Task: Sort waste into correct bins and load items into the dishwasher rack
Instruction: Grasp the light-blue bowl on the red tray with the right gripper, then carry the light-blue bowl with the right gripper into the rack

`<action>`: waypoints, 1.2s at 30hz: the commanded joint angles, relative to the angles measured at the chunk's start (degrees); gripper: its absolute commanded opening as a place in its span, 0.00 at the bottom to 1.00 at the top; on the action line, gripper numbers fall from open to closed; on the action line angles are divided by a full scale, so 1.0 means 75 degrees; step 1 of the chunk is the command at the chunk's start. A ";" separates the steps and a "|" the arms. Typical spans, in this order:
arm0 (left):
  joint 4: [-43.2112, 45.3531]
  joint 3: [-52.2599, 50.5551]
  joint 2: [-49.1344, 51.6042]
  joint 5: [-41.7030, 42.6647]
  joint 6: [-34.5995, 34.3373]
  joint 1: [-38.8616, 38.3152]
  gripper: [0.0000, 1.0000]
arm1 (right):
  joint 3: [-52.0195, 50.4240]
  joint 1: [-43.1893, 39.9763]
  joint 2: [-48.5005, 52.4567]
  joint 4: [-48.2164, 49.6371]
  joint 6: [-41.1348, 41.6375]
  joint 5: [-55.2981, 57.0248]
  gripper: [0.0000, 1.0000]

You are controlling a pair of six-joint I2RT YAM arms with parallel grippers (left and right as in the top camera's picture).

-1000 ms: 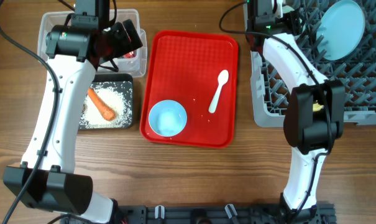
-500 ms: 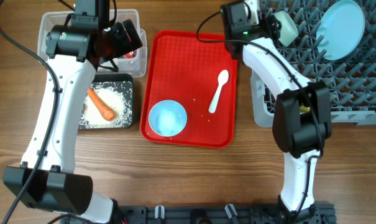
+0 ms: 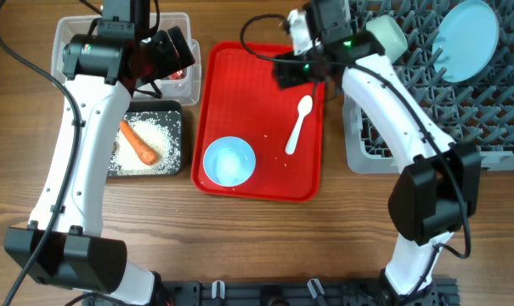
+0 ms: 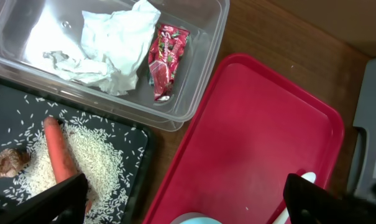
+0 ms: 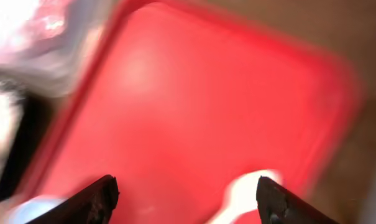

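Wooden worktop (image 3: 257,246) holds a red tray (image 3: 240,93). Right end effector (image 5: 186,190) hangs spread, empty, above it; left end effector (image 4: 184,193) gapes wide.

The surroundings I see are mostly the wooden table (image 3: 257,246), warm brown boards with the grain running side to side, evenly lit and carrying only soft shadows. Ahead of the left gripper (image 4: 181,186), toward its right jaw's side, the same wood ends at an edge, with a plain brown surface beyond it in the far corner. Ahead-right of the right gripper (image 5: 188,186) it is a brown blur.
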 commanded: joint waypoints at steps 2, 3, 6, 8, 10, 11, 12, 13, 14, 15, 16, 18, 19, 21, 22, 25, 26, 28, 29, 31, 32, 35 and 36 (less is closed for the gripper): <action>0.0009 0.0090 -0.0026 -0.0099 0.0009 0.0020 1.00 | -0.0903 0.0361 0.0256 -0.0219 0.1084 -0.2320 0.68; 0.0009 0.0090 -0.0026 -0.0099 0.0009 0.0020 1.00 | -0.1215 0.0513 0.0259 -0.0102 0.1160 -0.2483 0.66; 0.0009 0.0090 -0.0026 -0.0099 0.0009 0.0020 1.00 | -0.1982 0.0924 0.0259 0.0417 0.1979 -0.2498 0.56; 0.0009 0.0090 -0.0026 -0.0099 0.0009 0.0020 1.00 | -0.2384 0.1174 0.0259 0.0938 0.2620 -0.2538 0.49; 0.0009 0.0090 -0.0026 -0.0099 0.0009 0.0020 1.00 | -0.2594 0.1367 0.0259 0.1303 0.2713 -0.2646 0.49; 0.0009 0.0090 -0.0026 -0.0099 0.0009 0.0020 1.00 | -0.2608 0.1445 0.0259 0.1332 0.2731 -0.2637 0.49; 0.0009 0.0090 -0.0026 -0.0099 0.0009 0.0020 1.00 | -0.2608 0.1486 0.0259 0.1349 0.2734 -0.2632 0.49; 0.0009 0.0090 -0.0026 -0.0099 0.0009 0.0020 1.00 | -0.2608 0.1521 0.0259 0.1343 0.2804 -0.2506 0.49; 0.0009 0.0090 -0.0026 -0.0099 0.0009 0.0020 1.00 | -0.2614 0.1542 0.0262 0.1306 0.2914 -0.2334 0.49; 0.0009 0.0090 -0.0026 -0.0099 0.0009 0.0020 1.00 | -0.2614 0.1550 0.0289 0.1285 0.2970 -0.2203 0.49; 0.0009 0.0090 -0.0026 -0.0099 0.0009 0.0020 1.00 | -0.2614 0.1550 0.0321 0.1285 0.2999 -0.2203 0.49; 0.0009 0.0090 -0.0026 -0.0099 0.0009 0.0020 1.00 | -0.2614 0.1547 0.0405 0.1288 0.3075 -0.2203 0.48; 0.0009 0.0090 -0.0026 -0.0099 0.0009 0.0020 1.00 | -0.2614 0.1547 0.0495 0.1288 0.3077 -0.2209 0.43; 0.0009 0.0090 -0.0026 -0.0099 0.0009 0.0020 1.00 | -0.2614 0.1547 0.0615 0.1288 0.3226 -0.2206 0.33; 0.0009 0.0090 -0.0026 -0.0099 0.0009 0.0020 1.00 | -0.2614 0.1547 0.0662 0.1285 0.3279 -0.2206 0.29; 0.0009 0.0090 -0.0026 -0.0099 0.0009 0.0020 1.00 | -0.2614 0.1580 0.0720 0.1236 0.3276 -0.2139 0.24; 0.0009 0.0090 -0.0026 -0.0099 0.0009 0.0020 1.00 | -0.2614 0.1623 0.0720 0.1224 0.3267 -0.2075 0.24; 0.0009 0.0090 -0.0026 -0.0099 0.0009 0.0020 1.00 | -0.2600 0.1749 0.0723 0.1204 0.3246 -0.1909 0.24; 0.0009 0.0090 -0.0026 -0.0099 0.0009 0.0020 1.00 | -0.2573 0.1769 0.0723 0.1166 0.3244 -0.1851 0.23; 0.0009 0.0090 -0.0026 -0.0099 0.0009 0.0020 1.00 | -0.2474 0.1731 0.0723 0.1096 0.3279 -0.1807 0.07; 0.0009 0.0090 -0.0026 -0.0099 0.0009 0.0020 1.00 | -0.2442 0.1682 0.0723 0.1093 0.3305 -0.1833 0.04; 0.0009 0.0090 -0.0026 -0.0099 0.0009 0.0020 1.00 | -0.2334 0.1498 0.0717 0.1084 0.3453 -0.1865 0.04; 0.0009 0.0090 -0.0026 -0.0099 0.0009 0.0020 1.00 | -0.2267 0.1390 0.0685 0.1040 0.3418 -0.1862 0.04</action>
